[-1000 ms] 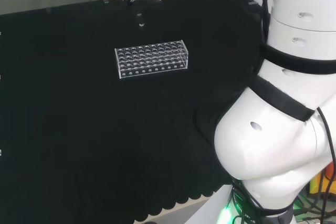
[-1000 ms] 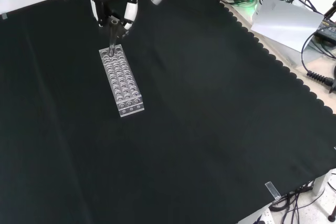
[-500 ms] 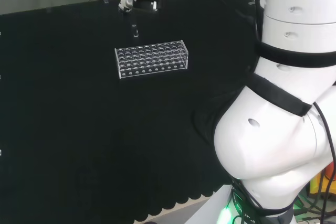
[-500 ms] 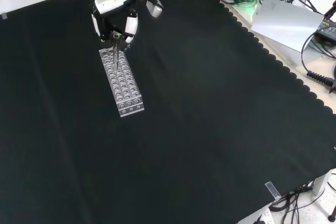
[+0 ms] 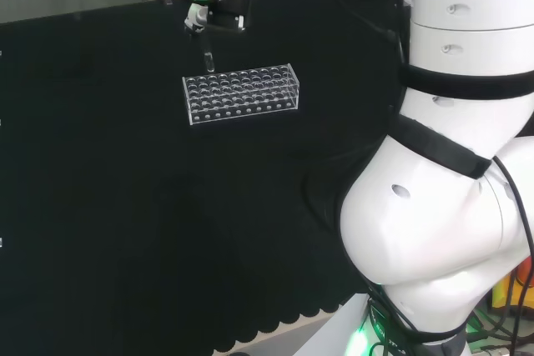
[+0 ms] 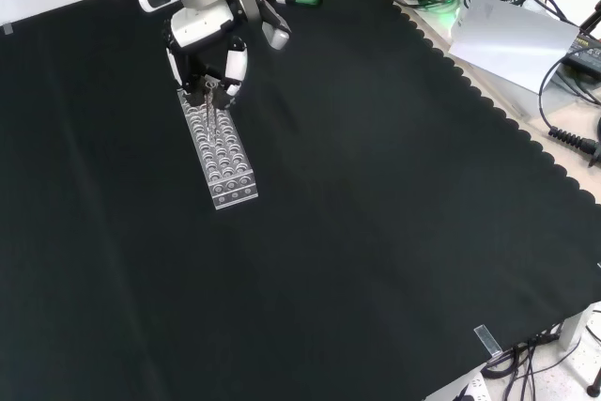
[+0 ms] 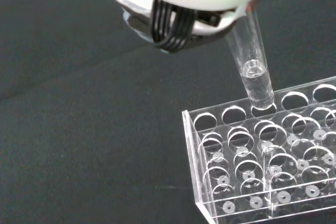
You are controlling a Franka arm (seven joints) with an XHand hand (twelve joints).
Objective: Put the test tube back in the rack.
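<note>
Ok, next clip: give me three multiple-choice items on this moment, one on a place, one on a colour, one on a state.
1. Where is the test tube's lower end?
A. just above a hole at one end of the rack
B. lying on the cloth
C. over the rack's middle

2. What colour is the cloth?
A. white
B. black
C. green

3. What is the hand doing?
A. open, holding nothing
B. pressing flat on the rack
C. its fingers pinch the tube

Answers:
1 A: the wrist view shows the tube's tip over an end-row hole.
2 B: the front view shows black cloth.
3 C: the front view shows the tube between the fingers.
</note>
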